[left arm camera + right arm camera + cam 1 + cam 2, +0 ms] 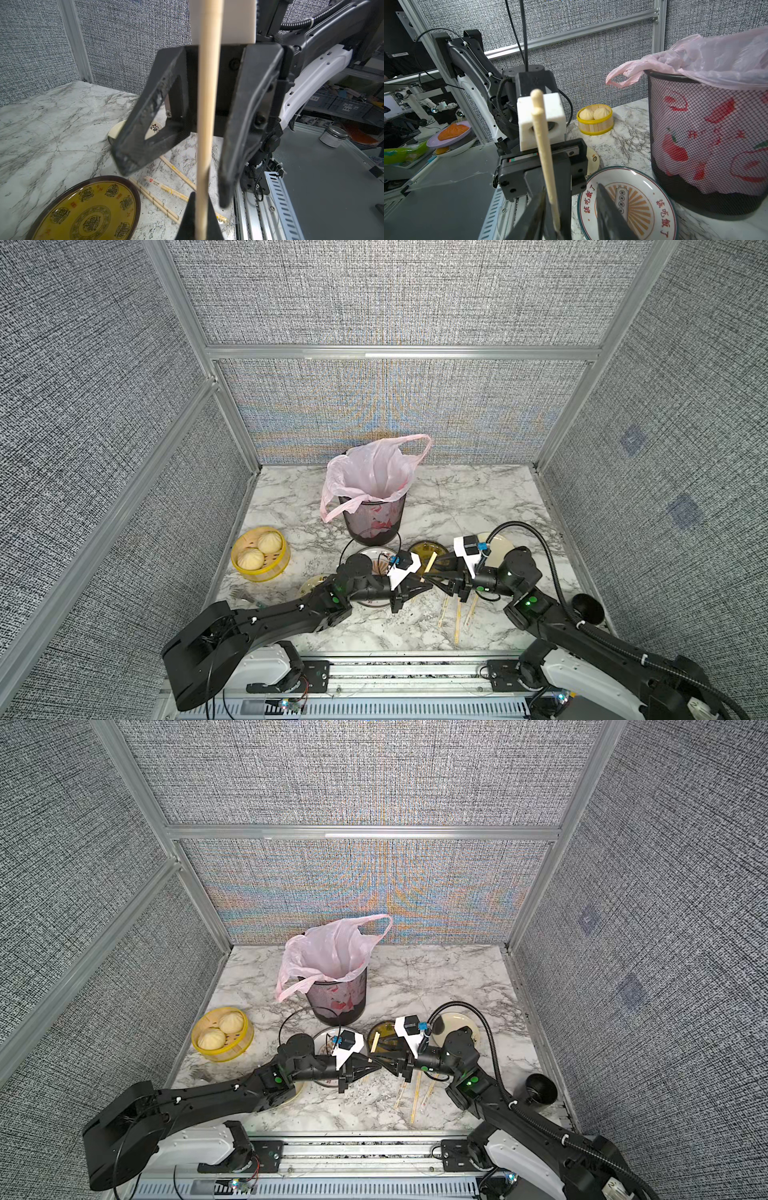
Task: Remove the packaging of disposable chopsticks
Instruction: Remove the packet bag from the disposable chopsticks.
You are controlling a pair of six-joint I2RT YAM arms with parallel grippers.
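Between the two arms, raised off the table, I have one pair of pale wooden disposable chopsticks [207, 104]. My left gripper [200, 199] is clenched on its lower end. My right gripper [572, 188] faces it with its jaws either side of the pair and a gap showing, so it is not gripping yet, though one jaw looks to touch the wood. Whether thin clear plastic packaging covers this pair I cannot tell; the upper ends look bare.

Just beside the right arm, three more chopstick pairs [458, 620] lie on the white marble tabletop [457, 506], and at least one shows a printed clear sleeve [151, 181]. Farther back stands the black mesh bin [374, 522] lined with a pink plastic bag [365, 477]; I see no sleeves in it.

I judge the job to be at an early stage: at best one pair is half stripped, and three are left.
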